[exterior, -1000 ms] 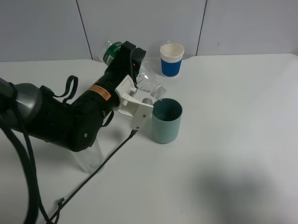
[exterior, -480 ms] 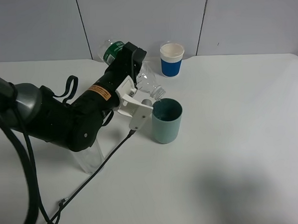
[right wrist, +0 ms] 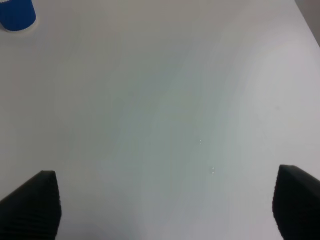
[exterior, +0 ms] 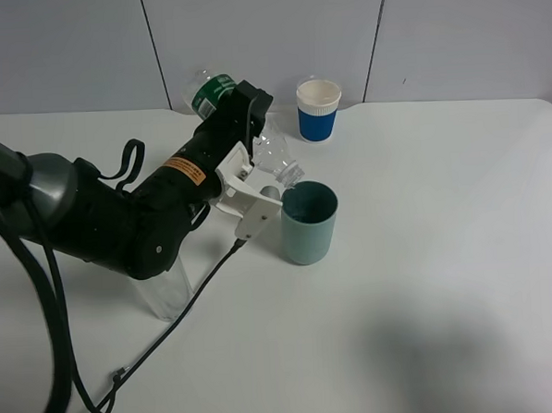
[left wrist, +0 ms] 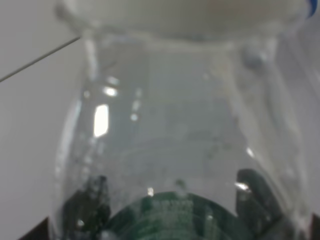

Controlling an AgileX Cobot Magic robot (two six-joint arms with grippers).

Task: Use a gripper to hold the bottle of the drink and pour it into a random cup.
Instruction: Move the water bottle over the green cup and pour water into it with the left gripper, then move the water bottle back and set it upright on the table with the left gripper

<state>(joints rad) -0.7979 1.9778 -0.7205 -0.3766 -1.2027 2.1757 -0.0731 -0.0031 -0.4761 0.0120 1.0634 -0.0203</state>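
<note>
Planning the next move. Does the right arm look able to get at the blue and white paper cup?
Likely yes: in the right wrist view only bare table lies between the open right end effector and the paper cup.

On a white table [exterior: 445,253]: one bottle [exterior: 273,156], one teal cup [exterior: 307,225], one paper cup [exterior: 318,110], one glass [exterior: 167,291], one black arm [exterior: 119,224], one cable [exterior: 198,303].

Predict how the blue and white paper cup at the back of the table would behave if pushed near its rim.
The blue and white paper cup looks thin-walled, so probably light and easily dented. It stands upright on the smooth white table, taller than wide, so a high push would likely tip it. It looks empty.
</note>
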